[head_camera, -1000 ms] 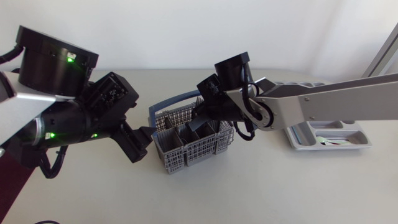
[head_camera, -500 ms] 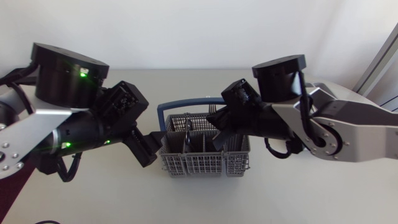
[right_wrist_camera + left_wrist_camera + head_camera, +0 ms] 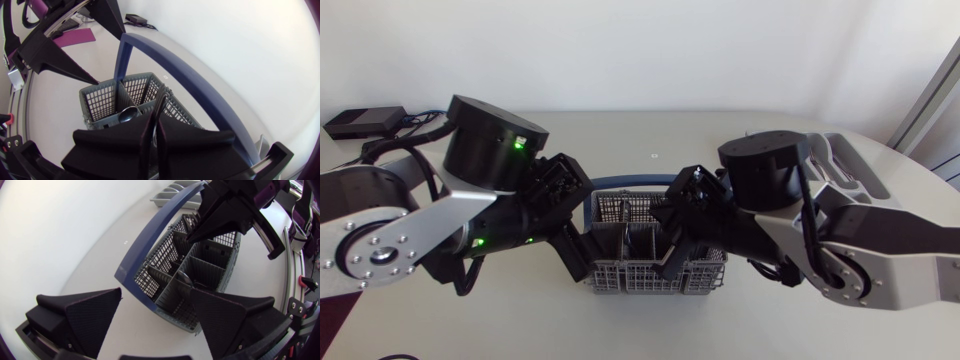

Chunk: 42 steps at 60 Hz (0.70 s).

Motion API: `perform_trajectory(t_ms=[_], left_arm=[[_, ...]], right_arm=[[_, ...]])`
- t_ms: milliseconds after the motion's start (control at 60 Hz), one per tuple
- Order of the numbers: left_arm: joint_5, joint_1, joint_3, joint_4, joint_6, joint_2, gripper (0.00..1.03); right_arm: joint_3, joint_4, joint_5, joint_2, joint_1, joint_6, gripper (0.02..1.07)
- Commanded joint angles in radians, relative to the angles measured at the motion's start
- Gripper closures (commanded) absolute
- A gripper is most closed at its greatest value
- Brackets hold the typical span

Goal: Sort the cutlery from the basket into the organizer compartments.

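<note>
- At the basket (image 3: 650, 272), mid-counter (image 3: 620, 130), the picking step is in hand; the right pincer (image 3: 672, 240) sits above the compartments, narrowed onto a thin dark piece of cutlery (image 3: 159, 107).
- The left pincer (image 3: 578, 252) stands wide at the basket's left end, holding nothing; whether a finger touches the basket wall cannot be told.
- A spoon (image 3: 127, 114) lies in the compartment beside the gripped piece; the organizer (image 3: 170, 192) sits well beyond the basket's far end.
- Next move, as judged: a straight lift clear of the dividers and the blue handle (image 3: 200, 85); then a carry to the organizer.
- Hidden: the gripped piece's working end, so its kind is unknown; the organizer's compartments are largely masked by the right arm (image 3: 860, 235).
</note>
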<state>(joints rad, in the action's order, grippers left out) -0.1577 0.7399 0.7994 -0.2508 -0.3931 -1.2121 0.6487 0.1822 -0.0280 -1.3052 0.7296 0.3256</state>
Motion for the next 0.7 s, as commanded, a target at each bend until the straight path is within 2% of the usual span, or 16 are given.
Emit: perform_trajectory(t_ms=[0, 183, 433, 550, 683], left_arm=[[-0.003, 0.012, 0.029, 0.018, 0.007, -0.03, 0.08], [-0.017, 0.012, 0.043, 0.025, 0.0, -0.049, 0.08], [-0.017, 0.016, 0.055, 0.025, -0.001, -0.038, 0.08], [-0.019, 0.024, 0.06, 0.024, -0.001, -0.04, 0.08], [-0.017, 0.035, 0.08, 0.018, -0.004, -0.027, 0.07]], right_arm=[[-0.044, 0.028, 0.022, 0.011, 0.014, 0.056, 1.01], [-0.078, 0.025, 0.04, 0.081, 0.028, 0.089, 1.01], [-0.069, -0.067, 0.034, 0.231, 0.033, 0.11, 1.01], [-0.052, -0.125, 0.007, 0.3, 0.042, 0.104, 1.01], [0.02, -0.236, -0.079, 0.357, 0.045, 0.043, 1.01]])
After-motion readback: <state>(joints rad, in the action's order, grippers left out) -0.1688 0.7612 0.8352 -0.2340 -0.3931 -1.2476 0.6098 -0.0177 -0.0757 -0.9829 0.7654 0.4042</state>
